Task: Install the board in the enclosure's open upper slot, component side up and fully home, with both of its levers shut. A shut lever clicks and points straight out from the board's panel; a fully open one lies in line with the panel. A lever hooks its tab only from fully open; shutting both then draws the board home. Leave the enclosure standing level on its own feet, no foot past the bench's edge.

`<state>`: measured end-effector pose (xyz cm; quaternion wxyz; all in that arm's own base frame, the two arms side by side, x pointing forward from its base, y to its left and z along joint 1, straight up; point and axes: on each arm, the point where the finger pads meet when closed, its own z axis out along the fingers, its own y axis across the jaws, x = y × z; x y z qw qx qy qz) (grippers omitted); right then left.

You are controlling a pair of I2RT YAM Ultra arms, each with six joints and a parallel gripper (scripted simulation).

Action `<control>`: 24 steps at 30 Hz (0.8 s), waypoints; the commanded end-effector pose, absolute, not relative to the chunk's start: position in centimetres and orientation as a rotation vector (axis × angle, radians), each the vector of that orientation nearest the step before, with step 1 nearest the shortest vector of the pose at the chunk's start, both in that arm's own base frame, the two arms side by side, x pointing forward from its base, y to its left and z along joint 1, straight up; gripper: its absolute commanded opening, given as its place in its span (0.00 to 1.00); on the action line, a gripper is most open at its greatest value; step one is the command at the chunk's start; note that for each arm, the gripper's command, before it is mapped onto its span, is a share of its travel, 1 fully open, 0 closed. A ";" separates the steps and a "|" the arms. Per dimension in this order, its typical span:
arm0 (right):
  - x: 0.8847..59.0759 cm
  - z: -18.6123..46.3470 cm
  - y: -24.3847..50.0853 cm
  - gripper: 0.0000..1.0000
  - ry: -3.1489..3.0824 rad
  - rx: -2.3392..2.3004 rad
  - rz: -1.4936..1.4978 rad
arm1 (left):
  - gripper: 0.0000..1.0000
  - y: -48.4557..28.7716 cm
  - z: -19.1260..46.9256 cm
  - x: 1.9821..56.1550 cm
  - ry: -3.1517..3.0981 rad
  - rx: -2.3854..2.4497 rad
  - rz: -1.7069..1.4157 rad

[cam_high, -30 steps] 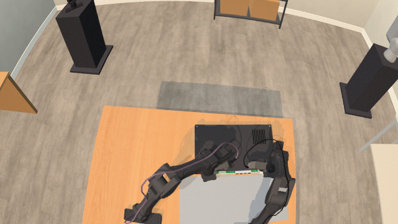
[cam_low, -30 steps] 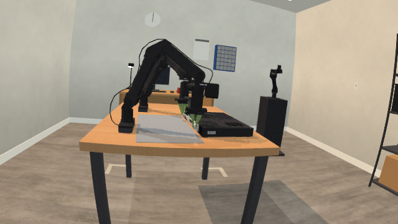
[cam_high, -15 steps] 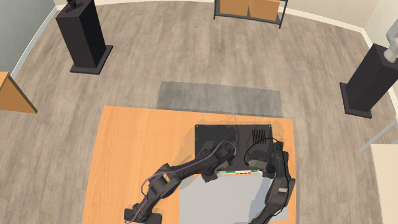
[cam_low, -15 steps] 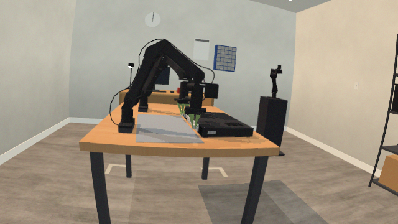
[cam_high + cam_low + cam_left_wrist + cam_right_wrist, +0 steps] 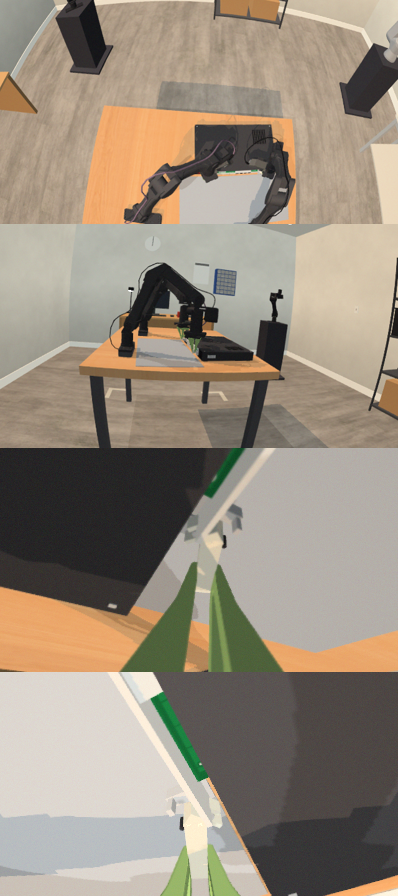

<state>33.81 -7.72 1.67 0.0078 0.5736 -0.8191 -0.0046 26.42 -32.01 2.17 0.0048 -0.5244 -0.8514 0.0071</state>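
The black enclosure (image 5: 217, 137) (image 5: 224, 348) (image 5: 90, 508) (image 5: 300, 747) stands level on the bench. The green board (image 5: 237, 172) (image 5: 225, 473) (image 5: 180, 737) sits in its front slot, and only a thin strip of it and its pale panel show. My left gripper (image 5: 214, 175) (image 5: 181, 333) (image 5: 205, 569) is shut on the cream lever (image 5: 212, 545) at the board's left end. My right gripper (image 5: 263, 172) (image 5: 194, 346) (image 5: 198, 851) is shut on the cream lever (image 5: 195, 829) at the right end. Both levers stick out from the panel at an angle.
A grey mat (image 5: 217, 199) (image 5: 161, 353) (image 5: 310, 548) (image 5: 65, 747) lies on the wooden bench (image 5: 130, 140) (image 5: 174, 370) in front of the enclosure. The enclosure's right side is near the bench's right edge. Both arm bases stand at the near edge.
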 end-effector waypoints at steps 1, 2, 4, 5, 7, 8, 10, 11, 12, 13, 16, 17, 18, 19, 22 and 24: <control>34.4 2.1 -7.2 0.03 -2.672 1.702 0.023 | 0.03 -32.5 2.4 27.0 -2.772 -1.537 -0.008; 34.4 2.1 -7.2 0.03 -2.688 1.677 0.023 | 0.03 -32.5 2.4 27.0 -2.786 -1.511 -0.008; 34.1 2.2 -7.0 0.03 -2.709 1.642 0.019 | 0.03 -32.7 2.4 26.8 -2.806 -1.477 -0.007; 34.1 2.2 -7.0 0.03 -2.727 1.613 0.020 | 0.03 -32.7 2.4 26.8 -2.822 -1.447 -0.007; 34.0 2.2 -6.9 0.03 -2.742 1.587 0.019 | 0.03 -32.7 2.4 26.8 -2.836 -1.421 -0.006; 34.0 2.2 -6.9 0.03 -2.742 1.587 0.019 | 0.03 -32.7 2.4 26.8 -2.836 -1.421 -0.006; 34.0 2.2 -6.9 0.03 -2.756 1.563 0.019 | 0.03 -32.7 2.4 26.8 -2.849 -1.394 -0.006; 34.0 2.2 -6.9 0.03 -2.771 1.536 0.019 | 0.03 -32.8 2.4 26.7 -2.862 -1.368 -0.006; 34.0 2.2 -6.9 0.03 -2.778 1.523 0.019 | 0.03 -32.8 2.4 26.7 -2.868 -1.355 -0.006; 34.0 2.2 -6.9 0.03 -2.778 1.523 0.019 | 0.03 -32.8 2.4 26.7 -2.869 -1.353 -0.006; 34.0 2.2 -6.9 0.03 -2.778 1.523 0.019 | 0.03 -32.7 2.4 26.8 -2.871 -1.350 -0.006; 34.0 2.2 -6.9 0.03 -2.778 1.523 0.019 | 0.03 -32.7 2.4 26.8 -2.871 -1.349 -0.006; 34.0 2.2 -6.9 0.03 -2.778 1.523 0.019 | 0.03 -32.7 2.4 26.9 -2.872 -1.349 -0.006; 34.0 2.2 -6.9 0.03 -2.778 1.523 0.019 | 0.03 -32.7 2.4 26.9 -2.872 -1.348 -0.006; 34.0 2.2 -6.9 0.03 -2.778 1.523 0.019 | 0.03 -32.7 2.4 26.9 -2.872 -1.348 -0.006; 34.0 2.2 -6.9 0.03 -2.778 1.523 0.019 | 0.03 -32.7 2.4 26.9 -2.872 -1.348 -0.006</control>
